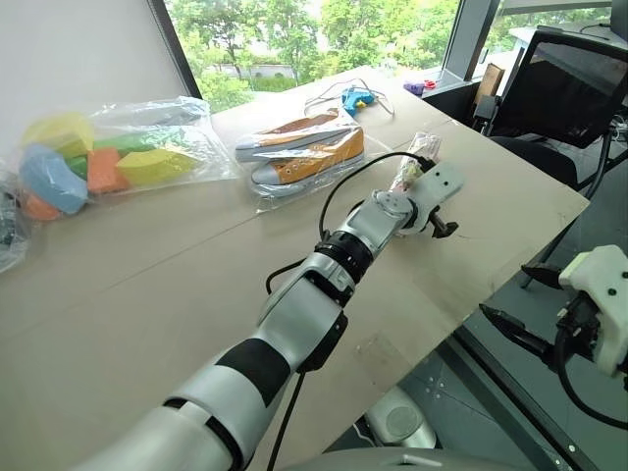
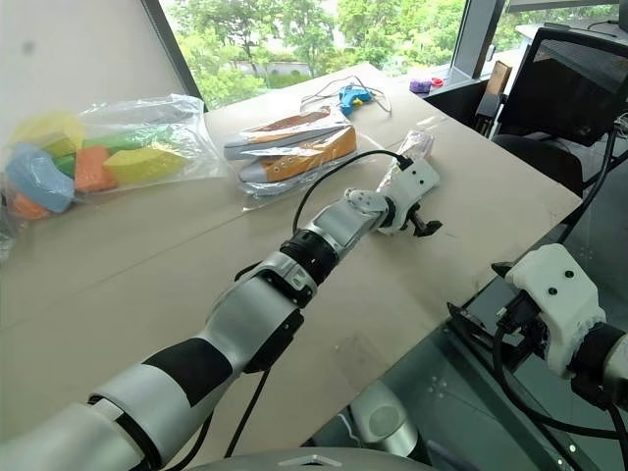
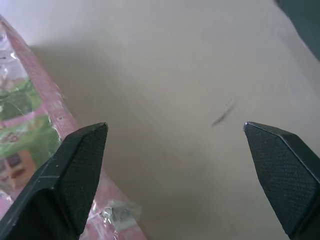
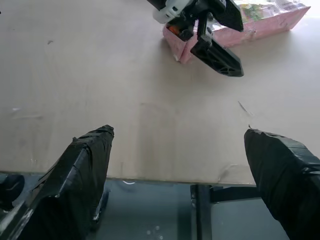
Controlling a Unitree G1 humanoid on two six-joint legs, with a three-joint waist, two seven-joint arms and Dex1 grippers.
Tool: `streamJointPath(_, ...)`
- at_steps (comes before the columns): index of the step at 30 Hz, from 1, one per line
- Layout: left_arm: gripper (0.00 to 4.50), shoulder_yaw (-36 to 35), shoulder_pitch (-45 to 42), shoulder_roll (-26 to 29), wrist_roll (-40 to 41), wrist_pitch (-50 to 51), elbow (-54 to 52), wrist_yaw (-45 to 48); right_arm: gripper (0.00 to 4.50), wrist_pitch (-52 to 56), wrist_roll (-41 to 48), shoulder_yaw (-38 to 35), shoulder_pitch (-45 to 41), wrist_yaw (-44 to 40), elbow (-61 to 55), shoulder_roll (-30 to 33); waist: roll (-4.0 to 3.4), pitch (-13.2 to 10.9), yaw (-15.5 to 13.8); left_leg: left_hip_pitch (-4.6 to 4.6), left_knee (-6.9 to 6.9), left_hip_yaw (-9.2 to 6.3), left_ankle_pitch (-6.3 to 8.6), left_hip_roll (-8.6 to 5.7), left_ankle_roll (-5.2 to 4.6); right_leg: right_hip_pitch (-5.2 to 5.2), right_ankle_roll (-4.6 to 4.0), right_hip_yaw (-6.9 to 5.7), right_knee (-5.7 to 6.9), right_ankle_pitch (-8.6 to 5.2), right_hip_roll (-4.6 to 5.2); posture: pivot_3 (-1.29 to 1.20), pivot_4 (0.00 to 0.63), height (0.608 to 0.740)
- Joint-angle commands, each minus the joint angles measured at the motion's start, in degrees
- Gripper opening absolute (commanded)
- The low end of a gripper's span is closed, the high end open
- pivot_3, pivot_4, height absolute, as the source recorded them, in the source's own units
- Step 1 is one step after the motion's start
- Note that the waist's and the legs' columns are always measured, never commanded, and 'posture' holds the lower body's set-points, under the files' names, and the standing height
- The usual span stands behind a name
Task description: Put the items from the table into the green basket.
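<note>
Pink long carton [image 3: 30,150] lying on the light-tan bench [image 1: 177,275], near the right-hand edge, just right of the tan-soled shoes in a clear bag [image 1: 304,157]. Left end effector [image 1: 440,208] reaching over it, fingers spread wide, gripping nothing; one finger [image 3: 75,175] just beside the carton's long side, the other [image 3: 285,170] over bare board. Right end effector [image 4: 175,170] off the bench edge, likewise wide open and empty.

Step in hand, by judgement: grasping the carton. Best done by shifting sideways until both fingers straddle the narrow width, lowering close to the board, then closing across the long sides, near the middle to avoid tipping. Wrapper looks slick; a firm, square closure advisable.

Clear bag of colourful foam blocks [image 1: 98,157] well apart at far left. Broad bare board around the carton on the near side. Bench edge close on the right, a black chair [image 1: 569,98] beyond it; lifting upward before swinging outward safer. Green basket's place not tellable from these views.
</note>
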State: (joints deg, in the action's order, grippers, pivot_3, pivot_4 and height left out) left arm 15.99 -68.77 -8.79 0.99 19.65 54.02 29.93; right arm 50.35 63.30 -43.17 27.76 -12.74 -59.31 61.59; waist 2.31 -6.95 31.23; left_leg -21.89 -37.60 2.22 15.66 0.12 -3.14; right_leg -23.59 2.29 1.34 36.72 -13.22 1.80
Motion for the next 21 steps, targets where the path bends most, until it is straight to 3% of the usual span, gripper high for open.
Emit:
streamJointPath(1,4.47,-4.22,6.57,1.45,6.70,4.34,-22.12,4.96,4.50,-3.36,-11.19,4.27,-4.19,-0.20,3.71,0.68,-0.05,-0.02,0.22,0.05,0.09,0.06,0.00,0.00,0.00,0.00,0.02,0.07,-0.02,-0.01,0.02,-0.56,0.114,0.740)
streamJointPath(4,4.47,-6.24,17.83,8.52,9.31,10.76,-42.70,6.14,4.50,-9.37,-19.44,11.51,-11.33,-10.94,15.66,7.27,-0.17,-0.18,0.15,0.18,0.20,0.25,0.00,0.00,-0.01,0.00,0.06,0.24,0.01,-0.03,0.01,-0.46,0.124,0.740)
streamJointPath(7,4.47,-10.46,24.34,14.79,16.55,22.02,-55.79,8.45,4.50,-17.40,-25.07,21.80,-21.74,-25.99,30.19,14.13,-0.18,-0.66,-0.26,0.50,0.20,0.53,-0.02,0.02,-0.01,0.07,0.19,0.59,0.12,0.07,-0.12,-0.35,0.133,0.740)
streamJointPath(9,4.47,-11.25,28.79,19.75,19.08,24.20,-61.84,11.68,4.50,-24.89,-32.44,32.52,-32.69,-34.93,40.37,15.97,-0.04,-1.15,-3.75,0.67,0.20,0.45,-0.03,0.01,-0.01,0.20,0.32,0.71,0.14,0.16,-0.25,-0.26,0.138,0.740)
streamJointPath(10,4.47,-11.18,29.84,21.00,19.53,24.75,-63.48,12.36,4.50,-26.86,-34.71,35.52,-36.02,-37.54,43.23,15.90,-0.35,-1.51,-5.68,0.93,0.20,0.40,-0.05,0.03,0.03,0.16,0.32,0.73,0.15,0.17,-0.63,-0.26,0.138,0.740)
streamJointPath(11,4.47,-10.86,30.83,22.07,19.60,25.29,-64.90,12.04,4.50,-30.00,-37.89,38.89,-39.82,-40.75,46.99,15.37,-0.52,-1.57,-6.96,0.93,0.18,0.44,-0.07,0.01,0.06,0.25,0.24,1.04,0.13,0.23,-0.78,-0.20,0.139,0.740)
streamJointPath(15,4.47,-14.75,35.55,30.08,24.46,27.58,-68.13,16.71,4.50,-48.74,-61.40,60.19,-69.95,-53.99,74.55,3.29,-0.74,-1.89,-11.77,1.03,0.15,0.58,-0.05,0.02,0.04,-0.05,0.18,1.37,0.16,0.27,-0.79,-0.11,0.142,0.740)
streamJointPath(21,4.47,-16.84,39.49,36.00,30.07,29.86,-75.33,18.26,4.50,-64.71,-74.71,68.82,-86.21,-60.36,96.38,-5.20,-1.20,-2.17,-20.62,0.50,0.22,0.47,-0.18,0.14,0.30,-0.74,-0.33,1.27,0.38,0.46,-0.65,-0.06,0.149,0.740)
